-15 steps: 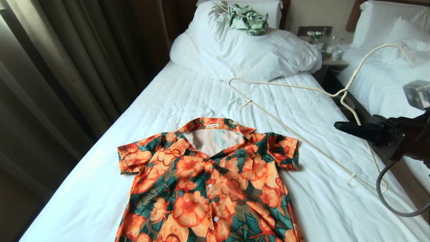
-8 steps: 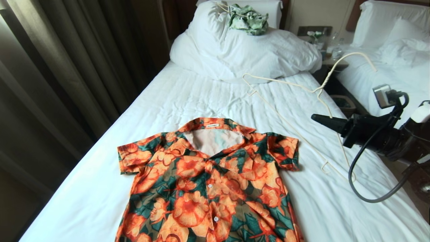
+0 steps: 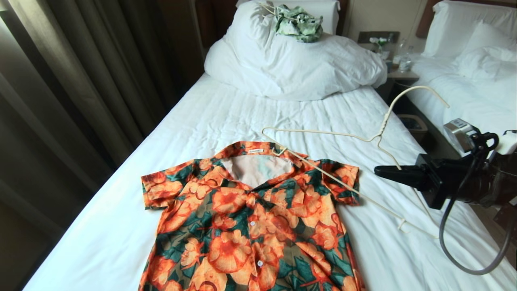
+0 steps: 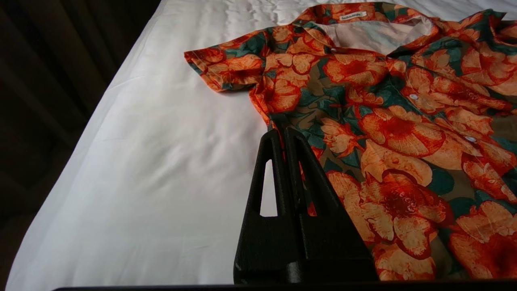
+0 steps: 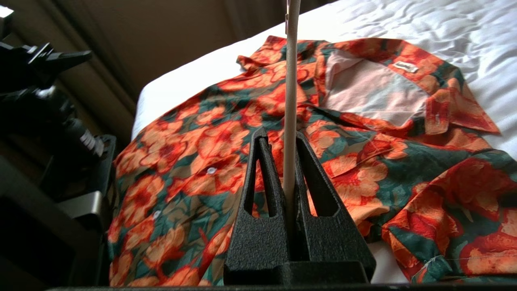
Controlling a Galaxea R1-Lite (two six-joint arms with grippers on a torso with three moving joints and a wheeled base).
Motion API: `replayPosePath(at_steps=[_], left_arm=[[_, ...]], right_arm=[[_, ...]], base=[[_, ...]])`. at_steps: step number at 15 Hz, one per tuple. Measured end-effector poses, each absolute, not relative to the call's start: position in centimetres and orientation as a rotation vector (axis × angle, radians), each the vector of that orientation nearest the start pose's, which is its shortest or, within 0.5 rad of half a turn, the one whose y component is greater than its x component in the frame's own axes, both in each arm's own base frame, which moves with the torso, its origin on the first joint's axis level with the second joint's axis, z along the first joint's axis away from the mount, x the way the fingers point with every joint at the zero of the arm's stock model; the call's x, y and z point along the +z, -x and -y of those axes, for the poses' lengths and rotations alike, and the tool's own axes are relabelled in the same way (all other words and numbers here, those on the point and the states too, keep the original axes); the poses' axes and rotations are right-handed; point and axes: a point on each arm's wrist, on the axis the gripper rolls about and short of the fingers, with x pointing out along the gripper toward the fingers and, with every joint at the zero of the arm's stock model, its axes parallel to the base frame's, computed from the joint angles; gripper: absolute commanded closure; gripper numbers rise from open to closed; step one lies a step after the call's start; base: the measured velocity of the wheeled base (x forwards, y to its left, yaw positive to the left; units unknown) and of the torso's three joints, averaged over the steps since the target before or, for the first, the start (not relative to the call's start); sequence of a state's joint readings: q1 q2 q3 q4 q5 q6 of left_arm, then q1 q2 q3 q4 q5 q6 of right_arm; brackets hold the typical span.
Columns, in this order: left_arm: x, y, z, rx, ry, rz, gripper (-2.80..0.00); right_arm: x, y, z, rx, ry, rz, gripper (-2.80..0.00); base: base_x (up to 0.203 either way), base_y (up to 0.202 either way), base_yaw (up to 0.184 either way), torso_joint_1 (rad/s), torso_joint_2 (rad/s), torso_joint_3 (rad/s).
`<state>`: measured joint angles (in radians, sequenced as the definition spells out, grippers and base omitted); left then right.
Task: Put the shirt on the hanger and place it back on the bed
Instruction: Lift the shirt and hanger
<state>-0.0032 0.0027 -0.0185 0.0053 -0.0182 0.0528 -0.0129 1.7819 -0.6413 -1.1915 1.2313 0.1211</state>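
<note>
The bed (image 3: 226, 117) wore a white sheet. The shirt (image 3: 258, 218) lay flat and face up across its near half, collar toward the headboard. A bulky white duvet (image 3: 291, 60) was heaped at the far end, with a pale green garment (image 3: 298, 23) on top.

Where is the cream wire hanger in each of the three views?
Head view: hanger right of centre, one end over the shirt collar.
Left wrist view: not in it.
Right wrist view: one wire rising from the right gripper fingers.
Shared landmark: the shirt's pale inner collar.
</note>
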Motion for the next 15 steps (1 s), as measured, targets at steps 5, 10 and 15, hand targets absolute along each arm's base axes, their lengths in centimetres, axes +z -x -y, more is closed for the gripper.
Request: replayPosePath(at_steps=[5,10,15], left_arm=[[11.2,1.3,0.3,-0.167,0.000,-0.078,0.00],[15.1,-4.3,1.1,-0.444,0.063,-0.349,0.00],[18.1,-14.8,3.5,-0.649,0.177,-0.460,0.00]], right_arm=[[17.5,-28.4,4.0,1.302,-0.040,-0.025,0.00],[17.5,-28.6,6.4,1.225,-0.050,-0.029,0.00],[17.3,-29.4,7.8,1.187,-0.077,-0.047,0.00]], base=[[0.000,0.000,0.000,0.000,0.00,0.000],[0.000,0.000,0.000,0.000,0.00,0.000],[0.000,0.000,0.000,0.000,0.00,0.000]])
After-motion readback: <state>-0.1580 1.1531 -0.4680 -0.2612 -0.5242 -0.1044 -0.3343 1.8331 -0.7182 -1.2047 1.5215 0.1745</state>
